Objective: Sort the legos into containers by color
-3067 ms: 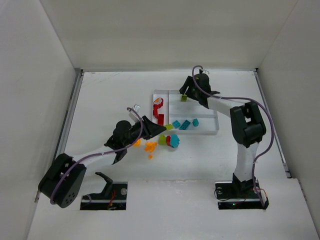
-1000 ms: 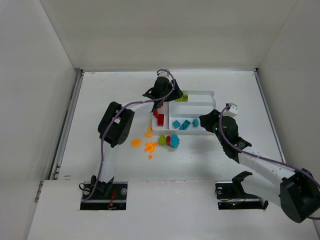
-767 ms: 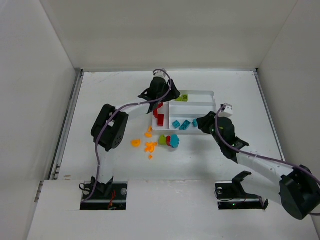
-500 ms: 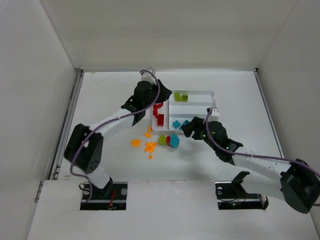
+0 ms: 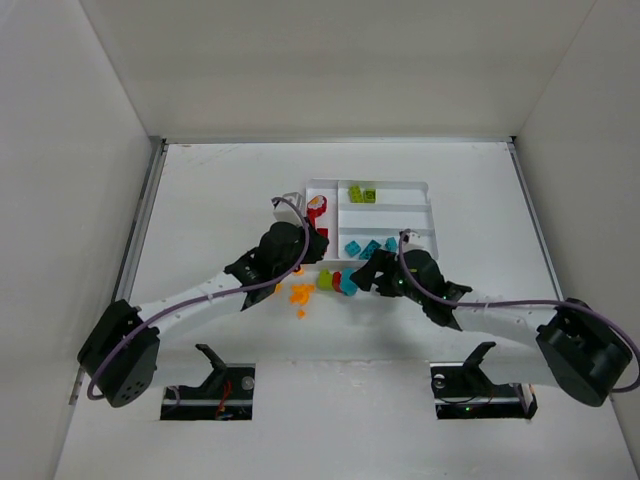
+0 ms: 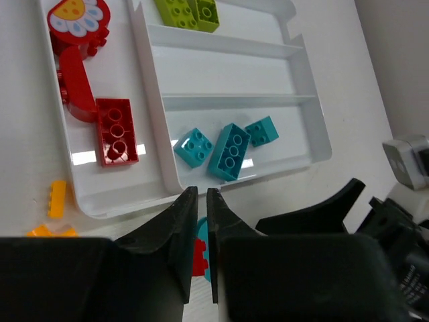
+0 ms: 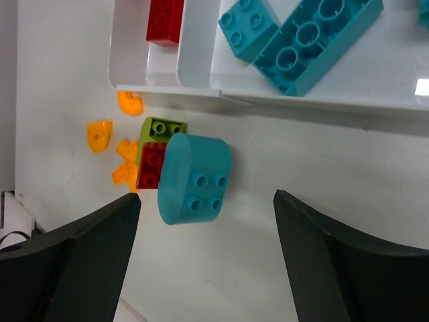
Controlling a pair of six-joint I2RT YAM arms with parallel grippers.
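The white tray [image 5: 420, 184] holds red legos [image 6: 116, 131] in its tall narrow section, lime green ones [image 6: 188, 10] in the top section and teal ones [image 6: 228, 151] in the bottom section. Loose legos lie just in front of it: a rounded teal piece [image 7: 194, 178], a red brick [image 7: 152, 166], a green brick [image 7: 161, 129] and orange bits [image 5: 298, 293]. My right gripper [image 7: 208, 196] stands wide open above the teal piece, with nothing in it. My left gripper [image 6: 199, 194] is shut and empty above the tray's near edge.
White walls enclose the table on three sides. One orange piece [image 6: 58, 198] lies against the tray's near left corner. The two grippers are close together over the loose pile, with a right finger [image 6: 315, 215] showing in the left wrist view.
My left arm has swung back from the tray's far left corner to its near edge and shut. My right gripper has moved left to the loose pile and opened wide.
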